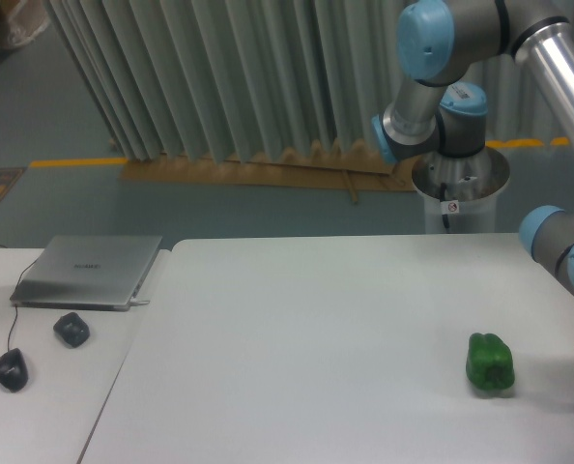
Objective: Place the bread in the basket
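Neither the bread nor the basket shows in this view. The arm's wrist hangs at the right edge of the frame above the white table. The gripper is cut off by the right edge, with only a dark bit of its mount showing, so its fingers are out of view. A green bell pepper lies on the table just left of the wrist.
A closed grey laptop lies on the side table at left, with a dark mouse and a dark lump in front of it. The arm's base post stands behind the table, before a pleated curtain.
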